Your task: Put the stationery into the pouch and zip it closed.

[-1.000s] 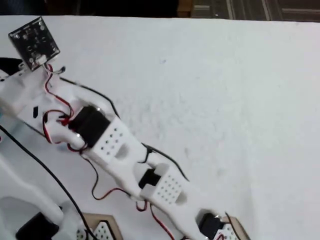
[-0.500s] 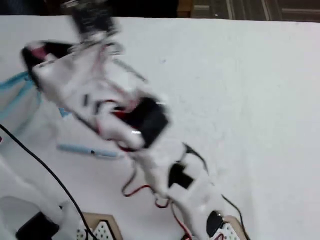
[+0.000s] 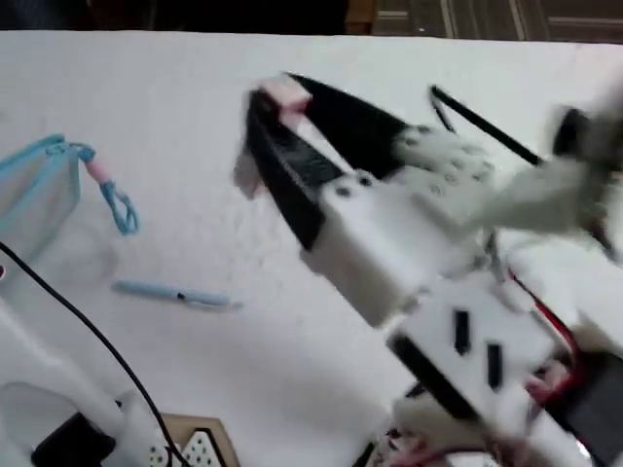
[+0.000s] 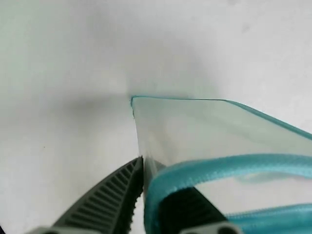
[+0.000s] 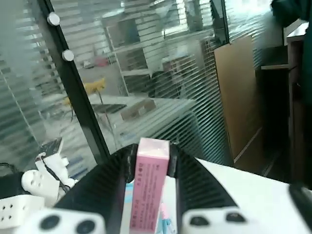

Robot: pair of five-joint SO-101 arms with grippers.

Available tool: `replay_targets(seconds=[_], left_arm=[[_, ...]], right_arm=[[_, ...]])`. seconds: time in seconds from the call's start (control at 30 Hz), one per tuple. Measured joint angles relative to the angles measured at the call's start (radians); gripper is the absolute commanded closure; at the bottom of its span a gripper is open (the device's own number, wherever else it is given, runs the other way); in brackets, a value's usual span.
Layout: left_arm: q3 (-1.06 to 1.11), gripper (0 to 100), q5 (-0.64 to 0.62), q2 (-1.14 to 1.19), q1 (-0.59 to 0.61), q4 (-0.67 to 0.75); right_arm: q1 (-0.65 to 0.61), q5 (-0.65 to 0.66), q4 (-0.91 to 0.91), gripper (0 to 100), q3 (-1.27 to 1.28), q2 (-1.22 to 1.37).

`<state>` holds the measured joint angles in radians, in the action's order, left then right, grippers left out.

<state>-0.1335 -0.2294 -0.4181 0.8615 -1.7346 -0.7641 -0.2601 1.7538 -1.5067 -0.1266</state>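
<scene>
Pouch, eraser, pen: right arm now raised off the tabletop, eraser in claw.

Clear pouch [image 3: 39, 199] with teal zip lies at the left edge of the tabletop [image 3: 165, 117], its teal pull cord [image 3: 119, 206] trailing beside it. It was hidden under the right arm a second ago and is now uncovered. Left claw [image 4: 144, 168] is pinched tight on the pouch's [image 4: 204, 131] wall just below the zip. Pink eraser [image 3: 284, 92] is clamped upright between the jaws of the right claw [image 3: 273, 92], high above mid-table; half a second ago the same claw was over the left side, above the pouch. In the right wrist view the eraser [image 5: 151, 190] fills the gap of the right claw [image 5: 152, 151]. Blue pen [image 3: 175, 294] lies flat near the pouch, unmoved.
</scene>
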Motion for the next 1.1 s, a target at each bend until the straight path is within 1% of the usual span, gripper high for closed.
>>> replay_targets(seconds=[0.1, 0.27, 0.37, 0.47, 0.63, 0.83, 0.9, 1.0, 1.1], left_arm=[[0.000, 98, 0.000, 0.000, 0.000, 0.000], [0.000, 98, 0.000, 0.000, 0.000, 0.000], [0.000, 98, 0.000, 0.000, 0.000, 0.000], [0.000, 98, 0.000, 0.000, 0.000, 0.000], [0.000, 98, 0.000, 0.000, 0.000, 0.000], [0.000, 98, 0.000, 0.000, 0.000, 0.000], [0.000, 98, 0.000, 0.000, 0.000, 0.000], [0.000, 98, 0.000, 0.000, 0.000, 0.000], [0.000, 98, 0.000, 0.000, 0.000, 0.000]], right_arm=[[-0.005, 0.000, 0.000, 98.1, 0.227, -0.120], [-0.003, 0.000, -0.020, 98.1, 0.723, -0.347], [-0.005, 0.000, -0.101, 98.1, 1.007, -0.453], [-0.003, 0.000, -0.226, 98.1, 1.263, -0.532], [-0.005, 0.000, -0.516, 98.1, 1.685, -0.618], [-0.005, 0.000, -0.974, 98.1, 2.097, -0.640], [-0.005, 0.000, -1.142, 98.1, 2.165, -0.638], [-0.012, 0.000, -1.364, 98.1, 2.173, -0.624], [-0.055, -0.002, -1.516, 98.1, 2.160, -0.575]])
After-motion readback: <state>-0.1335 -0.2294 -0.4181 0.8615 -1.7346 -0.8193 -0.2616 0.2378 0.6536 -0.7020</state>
